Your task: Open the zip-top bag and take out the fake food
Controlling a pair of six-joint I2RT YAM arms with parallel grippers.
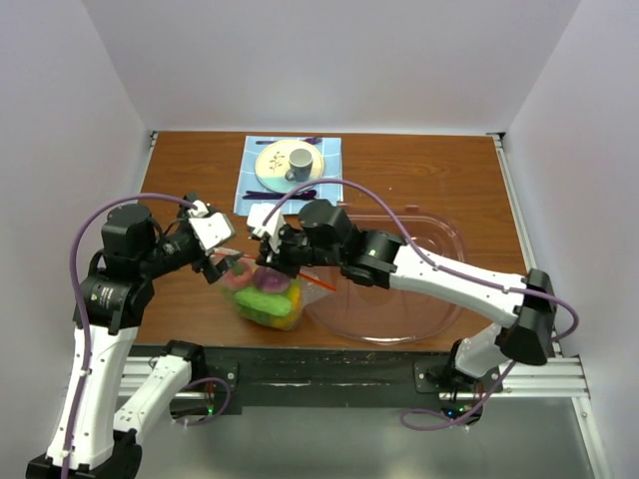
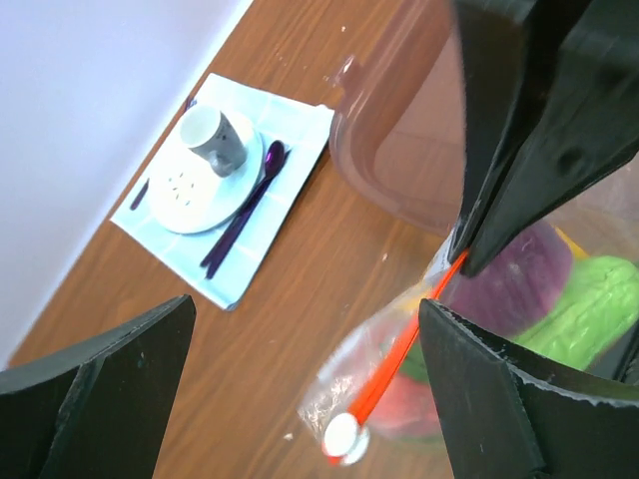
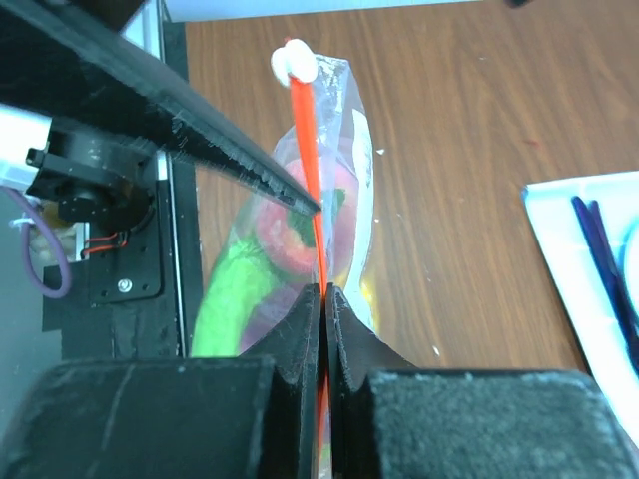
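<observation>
Zip-top bag (image 1: 268,299), fake food (image 2: 589,299) inside, just left of bowl (image 1: 439,235). Right end effector (image 3: 322,291) pinched on orange zipper strip (image 2: 399,364). Left end effector (image 2: 308,304) gaping, empty. Best next: left closes squarely on white slider (image 2: 342,436) while right anchors strip.

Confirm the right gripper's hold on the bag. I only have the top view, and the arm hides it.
Observer: In the right wrist view, the right gripper is shut on the orange zipper strip of the bag.
Operator: Report the left gripper.
Observer: The left wrist view shows the left gripper wide open and holding nothing.
Operator: Locate the slider.
Observer: The white slider sits at the strip's free end, away from the right gripper's pinch.
</observation>
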